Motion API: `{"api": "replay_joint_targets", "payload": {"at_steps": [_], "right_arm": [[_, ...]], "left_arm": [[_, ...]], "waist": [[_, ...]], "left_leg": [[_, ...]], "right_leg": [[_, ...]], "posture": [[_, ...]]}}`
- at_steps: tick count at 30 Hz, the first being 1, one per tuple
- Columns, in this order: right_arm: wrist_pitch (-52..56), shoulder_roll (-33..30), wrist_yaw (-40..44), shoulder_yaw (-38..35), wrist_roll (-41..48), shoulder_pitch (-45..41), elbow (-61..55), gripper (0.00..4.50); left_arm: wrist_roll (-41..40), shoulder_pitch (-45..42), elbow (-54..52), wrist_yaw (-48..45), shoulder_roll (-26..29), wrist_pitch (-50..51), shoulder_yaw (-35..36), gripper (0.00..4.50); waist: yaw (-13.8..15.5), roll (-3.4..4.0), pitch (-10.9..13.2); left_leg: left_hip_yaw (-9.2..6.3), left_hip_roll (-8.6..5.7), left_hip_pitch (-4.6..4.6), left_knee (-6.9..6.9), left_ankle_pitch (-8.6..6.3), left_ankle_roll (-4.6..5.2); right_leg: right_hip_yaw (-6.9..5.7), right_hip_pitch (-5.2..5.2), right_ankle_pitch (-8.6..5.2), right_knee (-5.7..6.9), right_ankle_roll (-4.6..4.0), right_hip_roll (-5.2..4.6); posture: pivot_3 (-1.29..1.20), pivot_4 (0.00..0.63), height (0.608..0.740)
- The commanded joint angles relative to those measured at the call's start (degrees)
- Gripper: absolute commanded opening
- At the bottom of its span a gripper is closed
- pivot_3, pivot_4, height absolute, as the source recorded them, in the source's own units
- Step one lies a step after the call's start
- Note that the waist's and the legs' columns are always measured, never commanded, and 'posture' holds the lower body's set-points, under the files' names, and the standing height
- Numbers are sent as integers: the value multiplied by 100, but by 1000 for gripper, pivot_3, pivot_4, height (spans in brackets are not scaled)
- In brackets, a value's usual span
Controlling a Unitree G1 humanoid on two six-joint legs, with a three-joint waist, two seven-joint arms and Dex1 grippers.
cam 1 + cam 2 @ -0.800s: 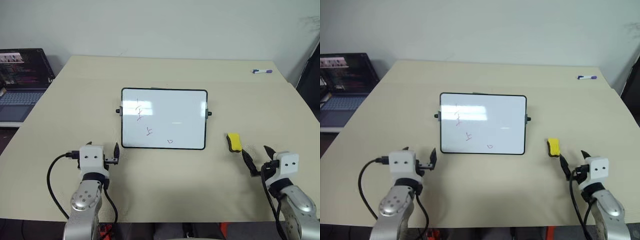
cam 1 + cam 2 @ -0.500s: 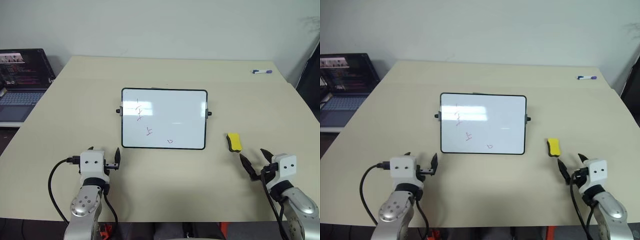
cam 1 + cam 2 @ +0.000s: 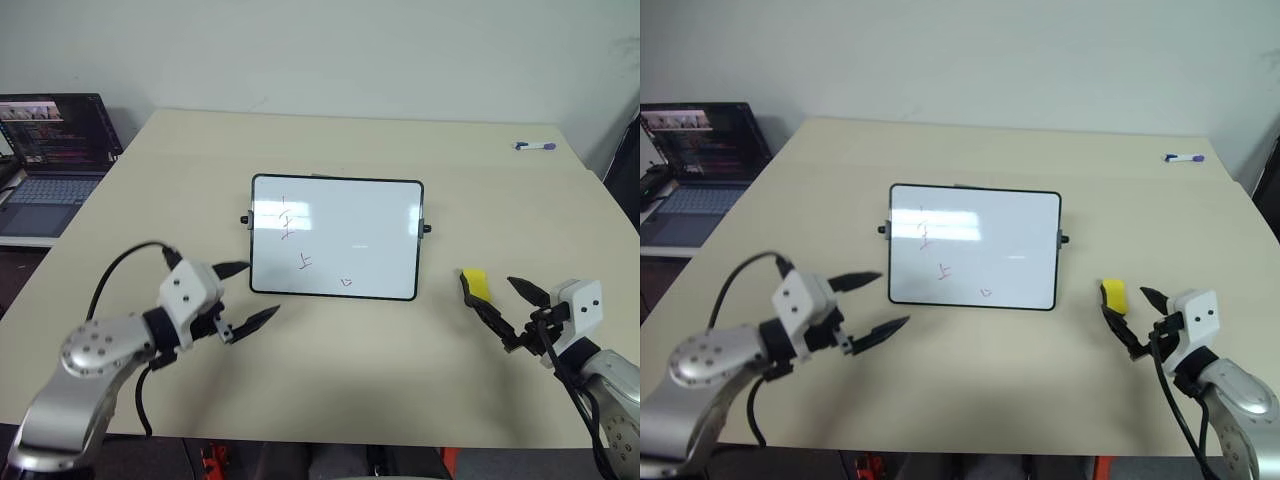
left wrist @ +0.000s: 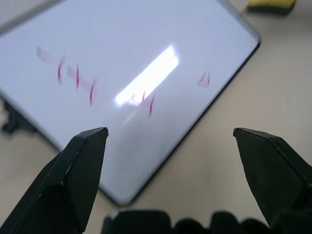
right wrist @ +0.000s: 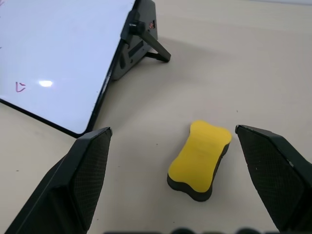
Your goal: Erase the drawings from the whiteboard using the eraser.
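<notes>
Your right end effector (image 3: 505, 312) (fingers spread, empty) is nearer — the eraser (image 3: 473, 283) lies just ahead, probably lengthwise to it.

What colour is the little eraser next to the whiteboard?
The eraser is yellow on top with a dark underside, clearest in the right wrist view.

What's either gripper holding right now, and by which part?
Nothing. Both are open and empty: the right gripper sits short of the eraser, and the left gripper is near the whiteboard's lower left corner.
</notes>
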Motion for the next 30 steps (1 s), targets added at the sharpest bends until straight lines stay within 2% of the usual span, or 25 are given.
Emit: {"api": "replay_joint_targets", "payload": {"at_steps": [1,3,8,15,19,30], "right_arm": [[385,101,-495,-358,203,22,-421,4450],[654,286,-865,-283,325,-73,-685,4450],[1419,609,-1766,245,81,-589,-934,4450],[2317,1414,-3075,735,-294,-1804,-581,4450],[2432,1343,-3093,1055,-674,-2142,-84,4450],[2738,1117,-2606,778,-602,-2078,220,4450]], "left_arm": [[-80,-1083,188,-586,-79,315,-958,4500],[62,-1748,378,-925,-162,352,-1500,4500],[257,-2819,907,-1512,-489,237,-2286,4500],[550,-3465,1290,-1824,-965,40,-2779,4500],[652,-3663,1345,-1842,-1105,112,-2846,4500],[715,-3663,1258,-1810,-1131,332,-2795,4500]], "waist": [[-12,-1,1],[-34,-3,2],[-166,0,2],[-209,0,3],[-202,0,3],[-200,0,3]], "left_leg": [[0,-2,-1,0,0,0],[-3,-5,-5,6,1,0],[6,4,-6,2,1,0],[2,6,-5,3,1,-1],[2,-2,-17,4,1,0],[-1,-8,-21,4,1,1]], "right_leg": [[1,0,0,-1,1,0],[0,-1,3,0,6,14],[19,2,3,2,8,23],[19,-9,4,6,7,31],[18,-18,3,3,7,31],[18,-20,1,4,13,32]], "posture": [[0,150,740],[0,150,740],[0,150,740],[0,150,740],[0,150,740],[0,150,740]]}}
